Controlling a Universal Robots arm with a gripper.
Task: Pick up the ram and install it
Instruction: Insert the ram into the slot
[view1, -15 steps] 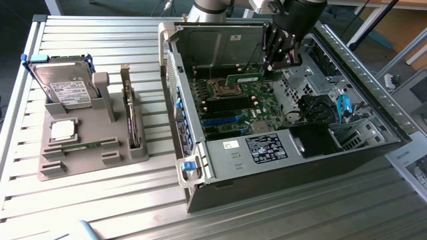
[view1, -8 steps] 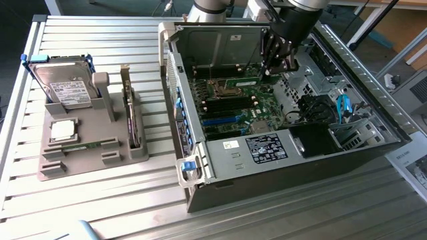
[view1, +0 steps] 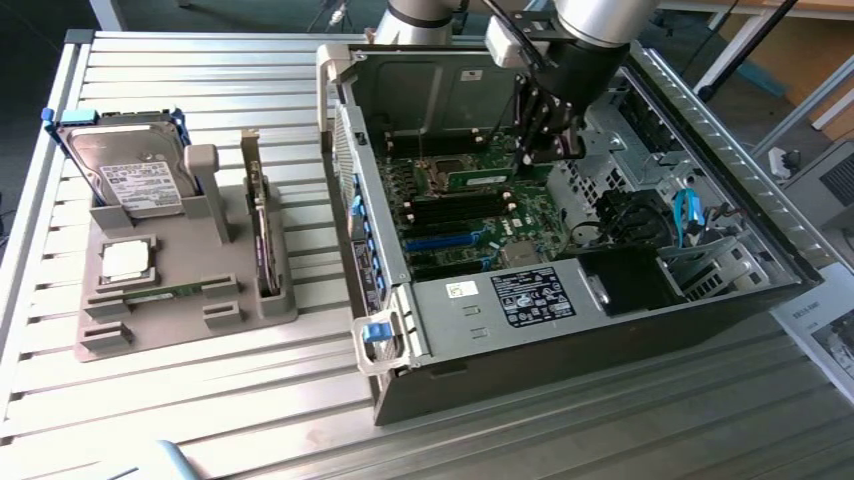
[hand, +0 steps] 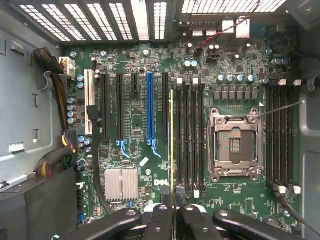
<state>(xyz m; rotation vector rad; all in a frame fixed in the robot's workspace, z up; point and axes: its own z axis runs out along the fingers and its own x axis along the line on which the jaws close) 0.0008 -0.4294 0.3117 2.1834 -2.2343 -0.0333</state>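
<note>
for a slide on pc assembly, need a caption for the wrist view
The claw shut on the ram, held edge-on over the motherboard, parallel to the memory slots beside the empty processor socket.

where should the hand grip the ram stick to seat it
Pinch the thin green ram stick across its flat faces, nearer one end, on the long edge away from the green motherboard, coming from above. It stands edge-on over the black slots, likely leaving the contact edge free. The hand pinches those faces.
</note>
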